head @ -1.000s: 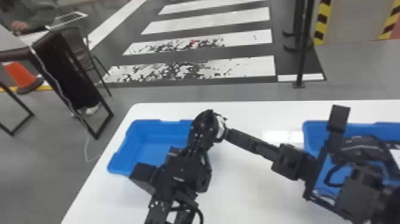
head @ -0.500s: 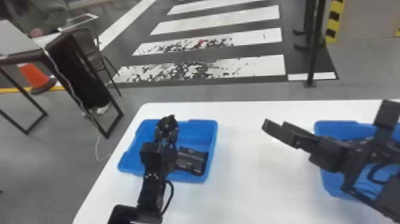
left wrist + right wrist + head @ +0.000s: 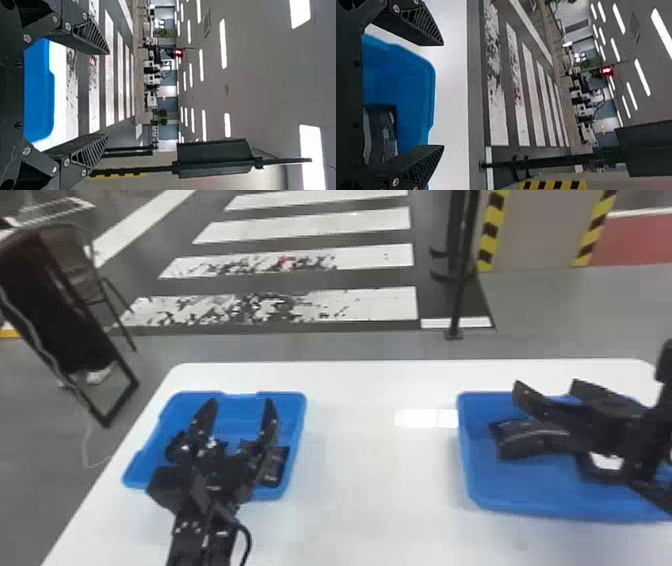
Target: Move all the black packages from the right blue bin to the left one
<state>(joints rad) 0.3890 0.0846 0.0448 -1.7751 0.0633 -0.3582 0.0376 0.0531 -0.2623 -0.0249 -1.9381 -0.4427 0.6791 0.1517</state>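
As your black right end effector gapes above the right blue plastic bin, your left one gapes forward.

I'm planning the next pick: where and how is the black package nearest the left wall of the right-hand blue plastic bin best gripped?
Probably from above, across its narrower width: the open right pincer could close on far and near edges of the package. It looks longer left to right, and bare floor of the bin shows along its near edge.
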